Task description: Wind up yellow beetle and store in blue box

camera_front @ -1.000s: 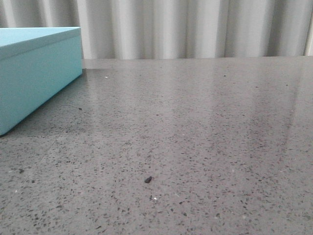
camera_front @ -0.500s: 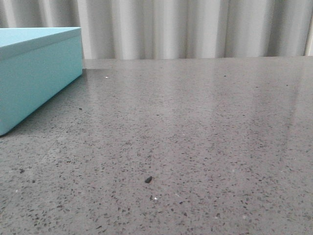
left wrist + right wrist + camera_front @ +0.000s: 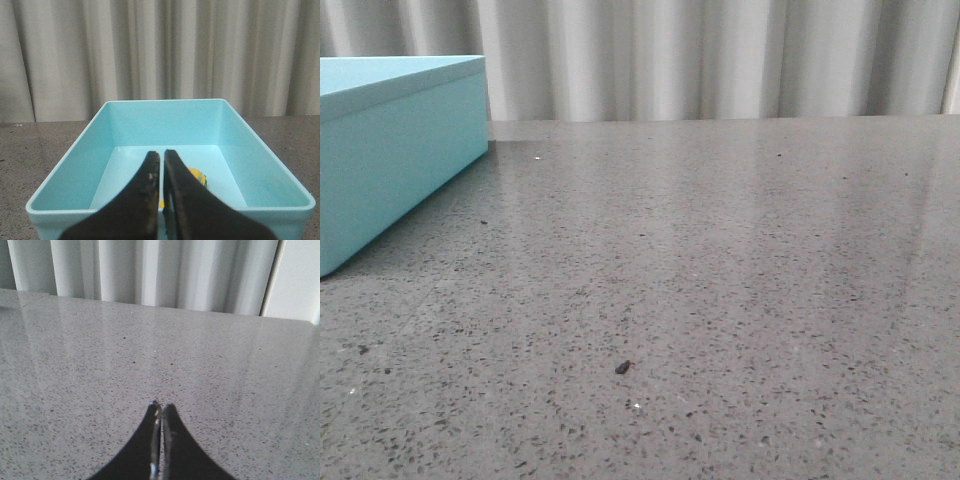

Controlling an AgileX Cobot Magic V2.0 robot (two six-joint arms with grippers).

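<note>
The blue box [image 3: 165, 125] stands open in the left wrist view. The yellow beetle [image 3: 196, 174] lies on its floor near the near wall, mostly hidden behind my fingers. My left gripper [image 3: 162, 153] is shut and empty, held above the box's near rim, apart from the car. The box's side also shows at the far left of the front view [image 3: 390, 170]. My right gripper [image 3: 162, 406] is shut and empty over the bare table, away from the box. Neither gripper shows in the front view.
The grey speckled tabletop [image 3: 720, 280] stretches back to a pale pleated curtain [image 3: 720, 60]. A small dark speck [image 3: 622, 367] lies on the table near the front.
</note>
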